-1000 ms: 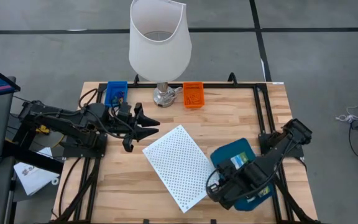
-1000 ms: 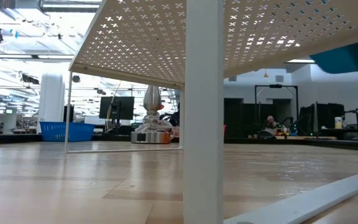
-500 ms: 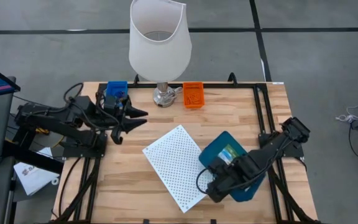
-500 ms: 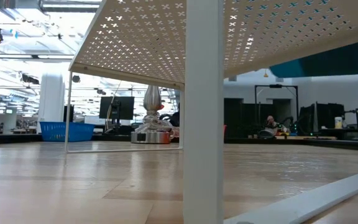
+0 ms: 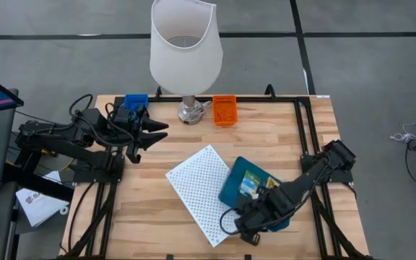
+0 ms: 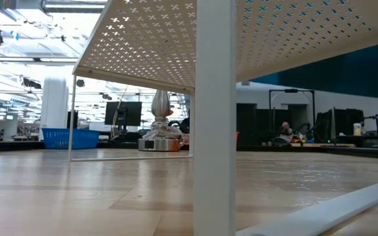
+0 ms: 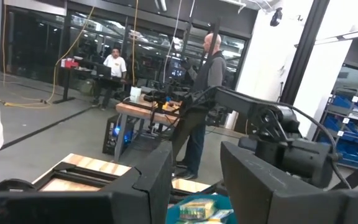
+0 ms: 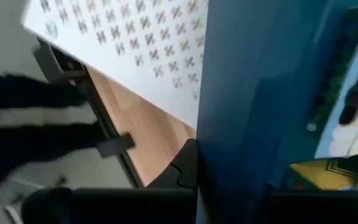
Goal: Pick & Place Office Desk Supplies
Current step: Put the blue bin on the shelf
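- The right pincer (image 5: 245,230) sat low at the near right part of the surface (image 5: 157,209), clamped on the near edge of a teal tray (image 5: 255,189); the right wrist view showed the teal wall running straight up from between its dark fingers, so the grip looked firm.
- The tray was held tilted, its far edge overlapping the corner of the white perforated stand (image 5: 202,189); I judged it was being carried or slid that way to end up on or beside the stand.
- The tray was rectangular, teal, with colourful printed packs lying in it; in the low view its blue underside showed above the stand's top.
- The left pincer (image 5: 155,133) hovered at the far left of the surface, its fingers spread apart and holding nothing; it seemed to be waiting near the bins.
- A blue bin (image 5: 133,105) and an orange bin (image 5: 224,110) stood along the far edge, either side of the white lamp (image 5: 185,50); their contents were too small to tell.
- Beyond the surface, two people showed in the left wrist view, well away from the arms.
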